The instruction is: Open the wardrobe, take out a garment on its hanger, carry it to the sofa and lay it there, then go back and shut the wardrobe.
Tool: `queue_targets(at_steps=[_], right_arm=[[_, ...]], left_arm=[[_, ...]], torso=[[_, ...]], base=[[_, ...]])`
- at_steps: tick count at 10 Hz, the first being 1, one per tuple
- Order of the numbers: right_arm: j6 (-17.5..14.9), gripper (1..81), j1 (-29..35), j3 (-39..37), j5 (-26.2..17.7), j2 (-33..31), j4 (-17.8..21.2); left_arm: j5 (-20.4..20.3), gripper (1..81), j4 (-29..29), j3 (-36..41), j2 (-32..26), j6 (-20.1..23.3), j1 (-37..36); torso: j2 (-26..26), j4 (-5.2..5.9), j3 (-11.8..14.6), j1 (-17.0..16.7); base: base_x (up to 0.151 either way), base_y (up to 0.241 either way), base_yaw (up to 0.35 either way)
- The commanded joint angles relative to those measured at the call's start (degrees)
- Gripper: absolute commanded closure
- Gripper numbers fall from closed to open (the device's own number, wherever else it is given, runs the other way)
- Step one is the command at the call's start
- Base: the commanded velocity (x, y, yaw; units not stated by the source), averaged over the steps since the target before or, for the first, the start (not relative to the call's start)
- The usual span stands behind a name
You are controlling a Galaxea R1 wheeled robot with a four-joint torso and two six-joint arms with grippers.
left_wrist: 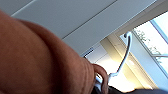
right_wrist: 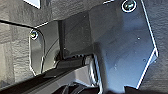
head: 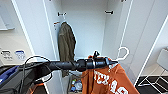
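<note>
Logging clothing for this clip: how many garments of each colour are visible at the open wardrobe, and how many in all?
Burnt-orange sweatshirt on the white hanger, at the left pincer: 1
Dark olive-green jacket hanging inside the wardrobe: 1
Total garments: 2

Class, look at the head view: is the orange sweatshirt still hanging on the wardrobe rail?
No: the orange sweatshirt hangs outside the wardrobe, below the left arm.
</note>
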Motion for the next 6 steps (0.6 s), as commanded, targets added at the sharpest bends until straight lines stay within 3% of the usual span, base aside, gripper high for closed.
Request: queue_targets(at_steps=[1,6], right_arm=[[0.0,1.0,2.3,0.2,-3.1,0.3,0.5],[-0.1,1.0,2.2,0.2,-3.1,0.3,0.3]], left_arm=[[-4.1,81.1,0.9,1.6,0.5,0.6,-11.5],[-4.1,81.1,1.5,1.6,0.8,0.6,-11.5]], torso=[[0.0,0.0,0.0,0.0],[0.0,0.0,0.0,0.0]], base=[[0.0,0.0,-0.341],[0.0,0.0,-0.341]])
